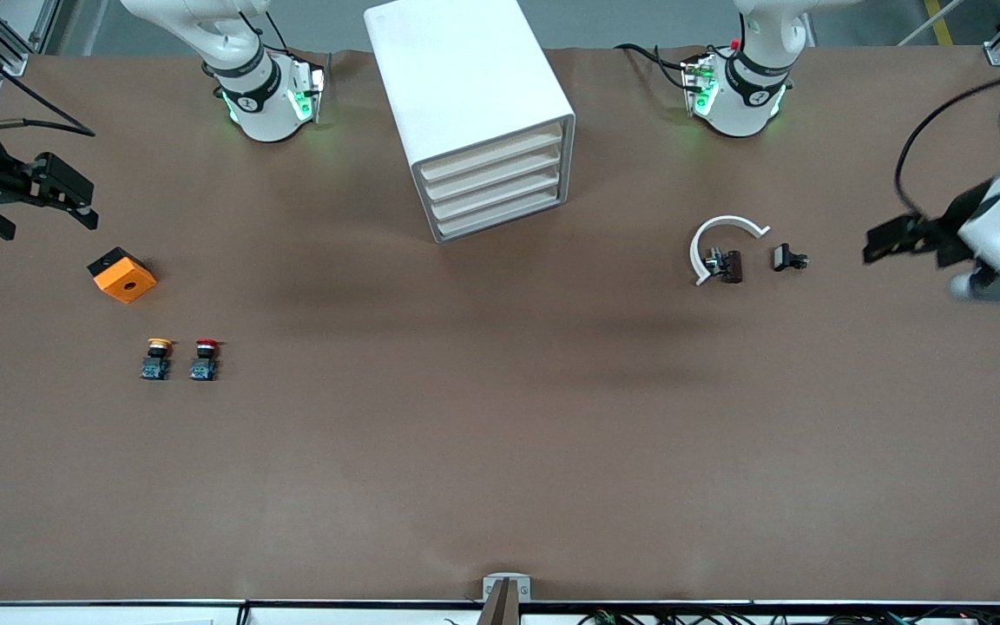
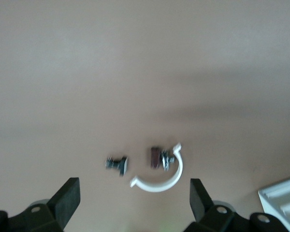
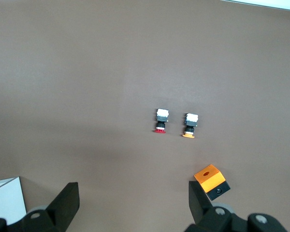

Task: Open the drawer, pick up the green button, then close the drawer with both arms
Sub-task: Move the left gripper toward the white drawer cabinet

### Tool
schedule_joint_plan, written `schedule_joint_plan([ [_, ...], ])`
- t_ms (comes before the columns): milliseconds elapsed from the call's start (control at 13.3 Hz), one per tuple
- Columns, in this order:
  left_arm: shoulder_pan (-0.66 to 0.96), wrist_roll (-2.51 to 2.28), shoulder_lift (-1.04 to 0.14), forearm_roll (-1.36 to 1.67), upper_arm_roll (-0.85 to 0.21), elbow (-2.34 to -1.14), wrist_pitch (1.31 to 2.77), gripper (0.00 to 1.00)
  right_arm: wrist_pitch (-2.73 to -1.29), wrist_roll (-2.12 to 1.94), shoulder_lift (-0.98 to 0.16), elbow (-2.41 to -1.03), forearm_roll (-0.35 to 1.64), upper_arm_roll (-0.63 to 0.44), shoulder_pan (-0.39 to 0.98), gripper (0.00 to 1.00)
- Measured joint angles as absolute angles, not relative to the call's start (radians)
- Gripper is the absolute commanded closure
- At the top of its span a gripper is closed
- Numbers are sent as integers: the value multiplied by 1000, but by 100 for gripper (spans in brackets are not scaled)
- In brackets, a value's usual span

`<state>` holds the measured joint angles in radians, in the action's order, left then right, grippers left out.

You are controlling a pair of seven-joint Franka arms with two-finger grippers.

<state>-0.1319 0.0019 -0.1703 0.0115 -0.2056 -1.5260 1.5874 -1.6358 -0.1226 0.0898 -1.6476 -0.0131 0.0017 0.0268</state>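
**Drawers all shut, button unseen, both arms held wide**

The boxy white cabinet (image 1: pixel 472 108) is set on the brown counter (image 1: pixel 500 451) between the two arm bases, its four shallow drawers with pale beige fronts (image 1: pixel 495 180) turned toward the front camera and all pushed in. No green-capped button is seen anywhere; it is judged to lie inside one of the drawers, though which one cannot be told.

The drawers are judged light, stiff and easy-sliding. No handles are seen, so a hold is best taken at the thin lip of a drawer front; the smooth cabinet may slide when pulled and could be steadied by the second arm. The button is judged small, hard and light, best pinched across its body.

The left gripper (image 1: pixel 886 242) hangs over the counter's left-arm end, fingers (image 2: pixel 67 198) spread and empty. The right gripper (image 1: pixel 66 195) hangs over the right-arm end, fingers (image 3: pixel 65 200) likewise spread and empty.

Much open counter lies in front of the drawers. To be avoided are a white curved clip with a dark part (image 1: pixel 720 252) and a small black piece (image 1: pixel 787 258) near the left gripper, and an orange block (image 1: pixel 122 275), a yellow-capped button (image 1: pixel 156 358) and a red-capped button (image 1: pixel 205 358) near the right.
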Motion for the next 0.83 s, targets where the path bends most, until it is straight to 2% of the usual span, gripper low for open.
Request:
schedule_joint_plan([
  [376, -62, -317, -344, 12, -211, -1516, 1672, 0, -1636, -123, 90, -1647, -13, 2, 28, 0],
  [828, 93, -1108, -474, 59, -215, -1490, 1709, 0, -1636, -123, 90, -1647, -13, 2, 29, 0],
])
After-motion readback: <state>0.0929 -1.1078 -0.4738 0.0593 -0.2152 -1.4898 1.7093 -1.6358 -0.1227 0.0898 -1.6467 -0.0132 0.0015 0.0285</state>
